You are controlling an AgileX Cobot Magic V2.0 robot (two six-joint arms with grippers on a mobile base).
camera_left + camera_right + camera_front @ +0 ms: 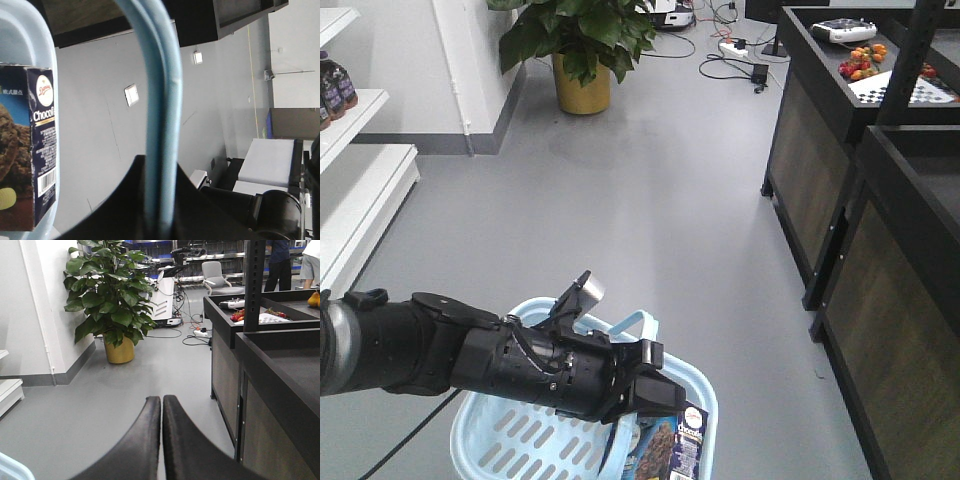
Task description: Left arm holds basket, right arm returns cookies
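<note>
At the bottom of the front view, over grey floor (650,200): left arm (440,355) stretched across the basket (510,440). Left gripper (160,205) pinching the basket's handle (160,100), the pale loop running up between black fingers (125,200). Inside the basket, by its right wall, just below that gripper: cookies (672,450), logo end up. Right gripper (161,430) pressed together, holding nothing. Pointed along the floor, potted plant (107,295) far left, dark counter (280,355) right, a basket corner at lower left.
</note>
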